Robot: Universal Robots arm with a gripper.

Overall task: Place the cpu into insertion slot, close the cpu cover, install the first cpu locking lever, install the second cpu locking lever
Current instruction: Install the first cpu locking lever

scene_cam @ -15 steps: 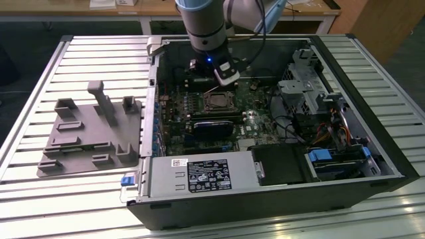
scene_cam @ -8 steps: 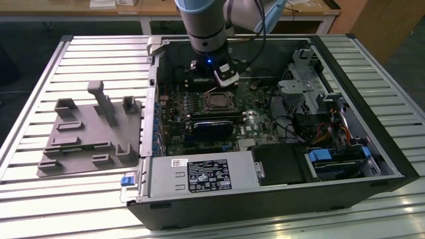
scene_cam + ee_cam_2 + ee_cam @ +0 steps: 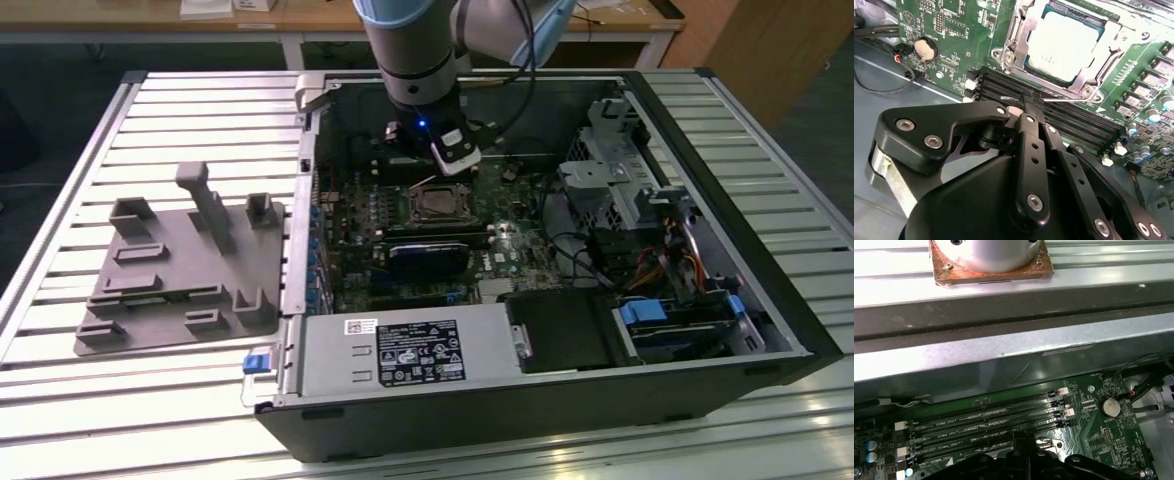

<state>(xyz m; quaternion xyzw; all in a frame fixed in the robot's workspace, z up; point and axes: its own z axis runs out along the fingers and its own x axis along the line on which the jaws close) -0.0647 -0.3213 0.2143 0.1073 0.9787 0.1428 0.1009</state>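
While the hand [image 3: 1029, 102] is closed with its tips at the thin wire lever [image 3: 1069, 100], I can't tell if it's truly pinched. Risk, imo: the wire slips out & springs up, or the tips scrape the board. The cpu [image 3: 1066, 45] sits in the insertion slot [image 3: 1004, 55] w/ the cpu cover [image 3: 1026, 25] down. In the exterior view the slot is at 6 o'clock of the hand and the PC case [image 3: 747, 250] stands on the worktop [image 3: 80, 150]; the second wrist view gives the lever.
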